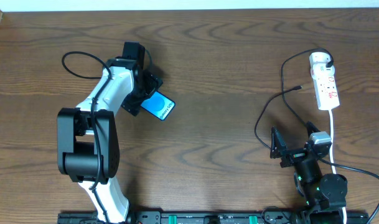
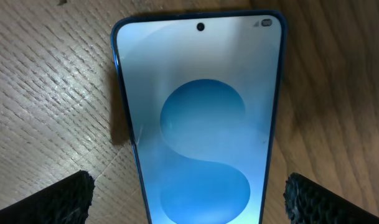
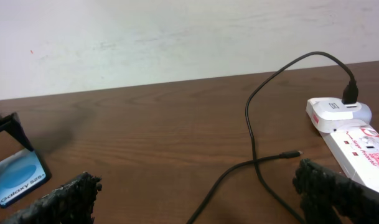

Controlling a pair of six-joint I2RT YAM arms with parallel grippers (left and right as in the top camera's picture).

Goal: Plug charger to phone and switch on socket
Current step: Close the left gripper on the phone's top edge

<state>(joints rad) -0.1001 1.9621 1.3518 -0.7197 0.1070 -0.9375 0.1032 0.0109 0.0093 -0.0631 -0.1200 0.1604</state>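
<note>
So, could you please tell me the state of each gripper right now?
Left gripper: open astride the phone, holding nothing.
Right gripper: open, empty.

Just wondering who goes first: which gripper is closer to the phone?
Left. The left gripper sits right over the phone, one finger on each side. The right gripper is far across the table, nearer the white power strip.

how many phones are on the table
1. The phone lies screen up, left of centre, inside the open left claw, which hides part of it from overhead. None near the strip on the right.
</note>
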